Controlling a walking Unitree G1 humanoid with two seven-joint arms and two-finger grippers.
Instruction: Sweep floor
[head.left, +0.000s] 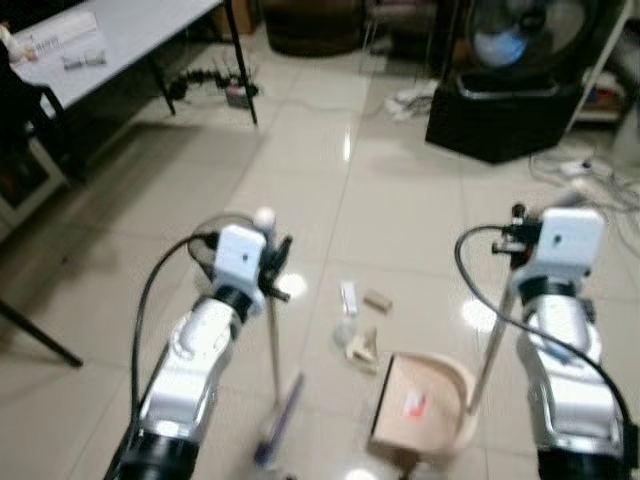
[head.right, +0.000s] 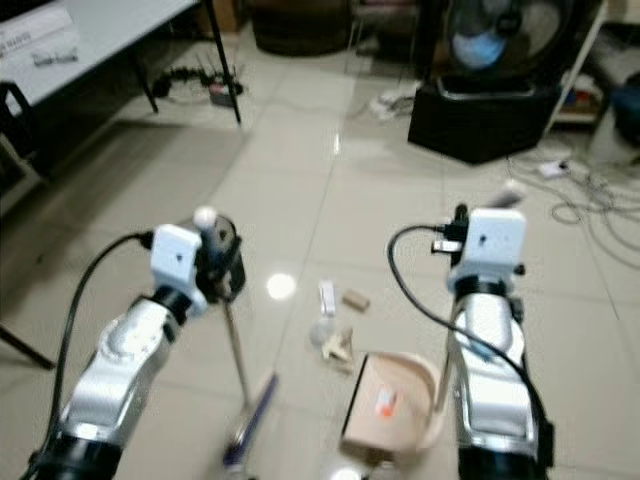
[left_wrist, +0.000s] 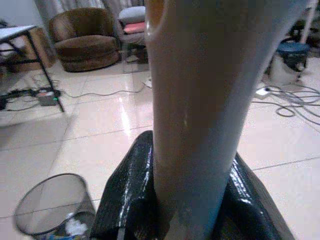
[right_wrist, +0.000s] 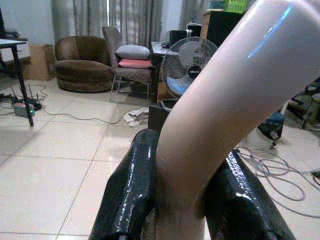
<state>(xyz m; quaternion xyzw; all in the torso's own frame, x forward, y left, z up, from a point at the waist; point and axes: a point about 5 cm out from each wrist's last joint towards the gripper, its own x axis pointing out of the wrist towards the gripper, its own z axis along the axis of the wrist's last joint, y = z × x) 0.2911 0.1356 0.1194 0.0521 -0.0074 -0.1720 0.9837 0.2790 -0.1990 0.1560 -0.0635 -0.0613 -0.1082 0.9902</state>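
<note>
My right end effector (right_wrist: 192, 200) gripped the beige dustpan (head.left: 425, 405), red scrap inside; my left end effector (left_wrist: 192, 200) clenched the broom (head.left: 277, 400), scraps (head.left: 360, 320) at its two o'clock.

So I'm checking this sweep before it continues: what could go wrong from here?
1. The scattered pale debris lies just off the beige plastic dustpan's mouth; a hard stroke of the purple-bristled broom might scatter it.
2. The dustpan could slide on the glossy cream tile floor as debris arrives.

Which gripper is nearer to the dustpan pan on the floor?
Right. The right gripper holds the dustpan handle above it; the left gripper holds the broom farther left.
</note>
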